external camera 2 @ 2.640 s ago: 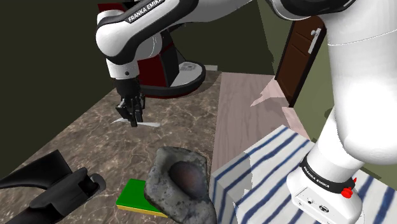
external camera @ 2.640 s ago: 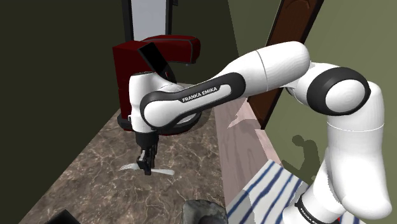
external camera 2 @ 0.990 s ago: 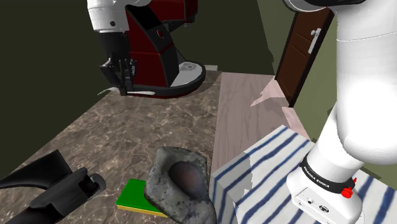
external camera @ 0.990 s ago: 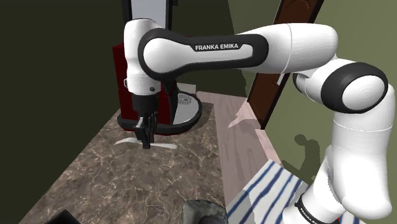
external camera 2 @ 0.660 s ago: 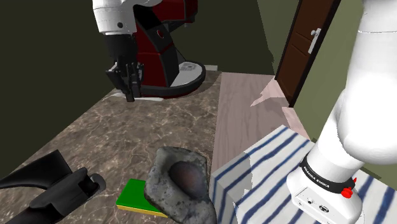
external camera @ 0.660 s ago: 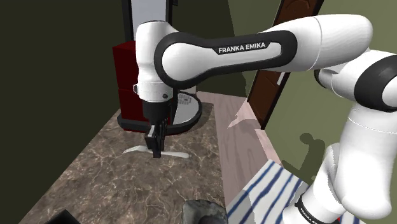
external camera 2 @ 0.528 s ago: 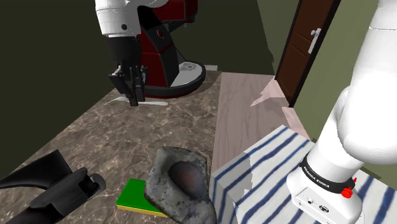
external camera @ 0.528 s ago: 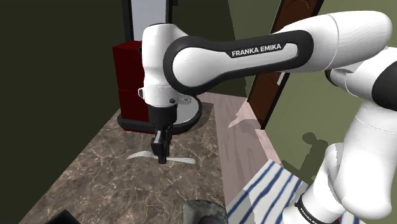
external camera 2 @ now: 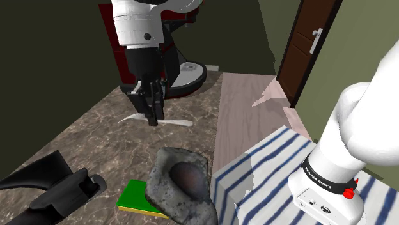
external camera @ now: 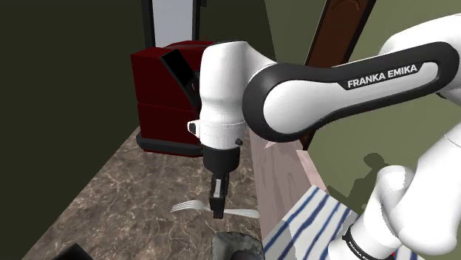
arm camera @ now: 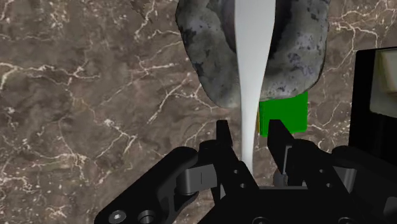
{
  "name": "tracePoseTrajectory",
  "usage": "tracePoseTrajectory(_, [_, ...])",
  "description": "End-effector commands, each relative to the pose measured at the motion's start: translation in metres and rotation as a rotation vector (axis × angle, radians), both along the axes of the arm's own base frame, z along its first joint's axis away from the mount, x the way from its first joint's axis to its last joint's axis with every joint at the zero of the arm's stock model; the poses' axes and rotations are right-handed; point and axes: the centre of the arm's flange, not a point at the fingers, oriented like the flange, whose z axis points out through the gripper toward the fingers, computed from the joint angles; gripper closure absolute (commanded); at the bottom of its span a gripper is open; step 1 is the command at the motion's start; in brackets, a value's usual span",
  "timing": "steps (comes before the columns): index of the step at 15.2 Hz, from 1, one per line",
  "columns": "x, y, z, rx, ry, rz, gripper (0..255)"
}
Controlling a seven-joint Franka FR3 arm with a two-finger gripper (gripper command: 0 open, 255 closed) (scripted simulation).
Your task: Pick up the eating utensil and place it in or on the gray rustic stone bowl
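Fork point(external camera: 188, 207) is clamped in the pincer point(external camera: 218, 214), clear of the table point(external camera 2: 83, 140); moving over the stone bowl point(external camera 2: 160, 185) and releasing remain.

Bowl point(external camera: 237, 248) mostly below shoulder view's bottom edge

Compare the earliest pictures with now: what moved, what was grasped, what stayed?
The gripper, shut on the white fork, lifted it off the marble counter and carried it towards the stone bowl. The bowl, green block and red machine stayed put.
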Motion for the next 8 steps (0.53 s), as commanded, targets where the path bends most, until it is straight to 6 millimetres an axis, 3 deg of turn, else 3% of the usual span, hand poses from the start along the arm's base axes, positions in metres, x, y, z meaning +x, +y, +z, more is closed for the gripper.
tracePoseTrajectory(1, [-0.028, -0.003, -0.003, 0.0, 0.0, -0.001, 255])
tracePoseTrajectory(8, [-0.123, -0.014, -0.007, 0.0, 0.0, -0.001, 255])
